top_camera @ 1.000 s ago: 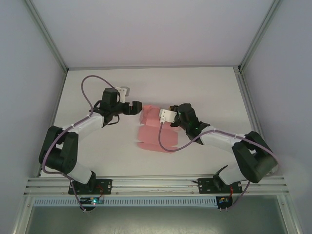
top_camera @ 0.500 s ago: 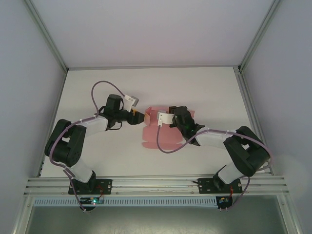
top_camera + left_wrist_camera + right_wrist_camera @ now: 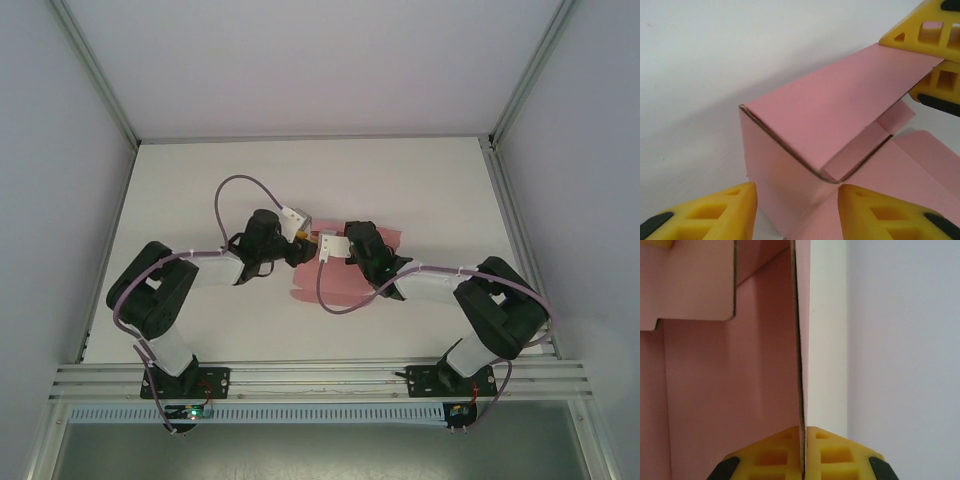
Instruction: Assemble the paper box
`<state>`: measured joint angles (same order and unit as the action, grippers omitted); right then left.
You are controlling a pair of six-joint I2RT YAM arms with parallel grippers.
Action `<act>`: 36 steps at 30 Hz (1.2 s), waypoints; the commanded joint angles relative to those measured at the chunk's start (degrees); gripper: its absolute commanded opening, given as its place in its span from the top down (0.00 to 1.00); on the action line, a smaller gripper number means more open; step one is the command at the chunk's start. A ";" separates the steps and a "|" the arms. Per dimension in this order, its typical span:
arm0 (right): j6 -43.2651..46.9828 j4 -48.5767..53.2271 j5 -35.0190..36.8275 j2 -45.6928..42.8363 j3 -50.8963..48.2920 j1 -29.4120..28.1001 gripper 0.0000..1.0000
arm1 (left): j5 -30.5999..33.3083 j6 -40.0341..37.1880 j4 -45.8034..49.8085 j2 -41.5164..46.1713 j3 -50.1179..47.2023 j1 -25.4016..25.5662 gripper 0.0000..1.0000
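- The paper box (image 3: 805, 115) is sitting half-formed on the white table (image 3: 200, 180), between the two arms. One corner is standing up and the other panels are lying flat.
- The right gripper (image 3: 802, 435) is pinching a raised panel edge-on, with its jaws pressed together on the card (the sheet is running straight between the pads).
- The left gripper (image 3: 796, 195) is straddling the folded corner with its jaws partway apart. Whether the pads are pressing the walls, I cannot tell.
- Step in hand, as I am judging it: you are squaring this corner.
- You are doing best by seating the left pads low, close to the crease, while the right is holding the top panel taut.
- Squeezing mid-wall is risking a buckle.
- Material: thin pink card, matte, showing darker cut edges and crisp creases. A small tuck flap is peeking out under the sloping top panel.
- The card is looking light and springy, so I am expecting the panels to reopen if you let go early.
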<state>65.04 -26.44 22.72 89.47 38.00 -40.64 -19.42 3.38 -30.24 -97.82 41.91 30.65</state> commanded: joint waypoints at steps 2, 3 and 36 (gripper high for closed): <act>-2.71 5.25 -4.22 0.84 1.08 -2.42 1.00 | 19.86 1.19 -6.45 -3.24 -0.47 2.74 0.58; -2.73 5.38 -4.16 0.88 1.11 -2.46 1.00 | 20.86 1.43 -5.74 -3.95 -0.04 2.92 0.58; -0.83 16.43 -8.69 7.21 7.28 0.19 1.00 | 8.48 -0.91 -11.59 -5.93 -1.83 0.97 0.27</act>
<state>63.68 -12.29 14.31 92.09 48.12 -37.43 -7.94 2.52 -41.10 -102.59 38.83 32.14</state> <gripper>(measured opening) 0.051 0.747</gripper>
